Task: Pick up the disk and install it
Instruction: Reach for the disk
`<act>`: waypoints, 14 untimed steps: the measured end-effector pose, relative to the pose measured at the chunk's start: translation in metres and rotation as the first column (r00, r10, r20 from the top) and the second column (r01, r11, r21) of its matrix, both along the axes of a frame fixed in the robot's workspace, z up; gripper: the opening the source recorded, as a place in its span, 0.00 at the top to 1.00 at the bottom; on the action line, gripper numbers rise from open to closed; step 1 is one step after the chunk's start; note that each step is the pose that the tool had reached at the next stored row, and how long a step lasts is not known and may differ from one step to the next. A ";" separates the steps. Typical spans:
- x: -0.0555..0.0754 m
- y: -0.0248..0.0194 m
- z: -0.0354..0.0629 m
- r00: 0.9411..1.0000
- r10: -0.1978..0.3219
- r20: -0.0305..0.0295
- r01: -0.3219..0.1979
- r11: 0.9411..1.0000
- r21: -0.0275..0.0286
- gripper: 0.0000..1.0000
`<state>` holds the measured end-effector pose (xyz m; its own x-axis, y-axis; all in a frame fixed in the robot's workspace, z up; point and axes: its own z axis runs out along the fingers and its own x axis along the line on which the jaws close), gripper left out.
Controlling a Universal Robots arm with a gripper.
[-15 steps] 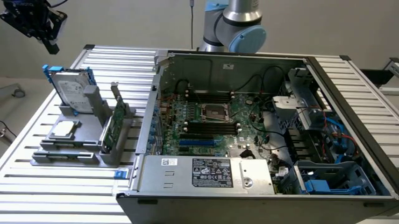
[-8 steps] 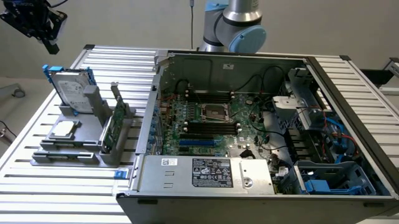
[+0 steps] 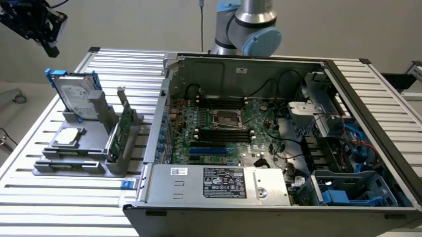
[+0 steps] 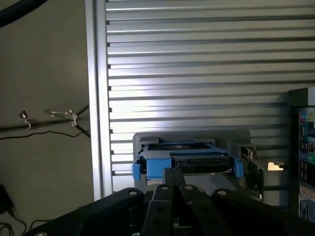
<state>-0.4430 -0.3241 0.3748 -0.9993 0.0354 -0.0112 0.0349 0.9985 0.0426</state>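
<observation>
On a slatted table (image 3: 39, 197) beside an open computer case (image 3: 218, 66), the disk (image 3: 74, 96) is seen upright in its grey stand (image 3: 98, 106), with the closed, empty end effector (image 3: 47, 47) poised well apart, and the disk could be knocked over if approached with fingers unopened.

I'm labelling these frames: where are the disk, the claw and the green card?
disk (image 3: 74, 96), exterior view, its labelled face
claw (image 3: 51, 49), exterior view, between its fingertips
green card (image 3: 120, 131), exterior view, its flat side
</observation>
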 end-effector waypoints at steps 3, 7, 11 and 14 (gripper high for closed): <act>0.000 0.0000 -0.0009 0.999 0.042 0.000 -0.042 0.999 0.004 0.89; 0.000 0.0000 -0.0021 0.993 0.115 0.000 -0.115 0.993 0.009 0.89; 0.000 0.0000 -0.0029 0.982 0.187 0.001 -0.187 0.982 0.010 0.89; 0.000 0.0000 -0.0034 0.971 0.240 0.001 -0.240 0.971 0.010 0.89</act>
<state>-0.4434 -0.3242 0.3714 -0.9786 -0.2053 -0.0117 -0.2057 0.9772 0.0530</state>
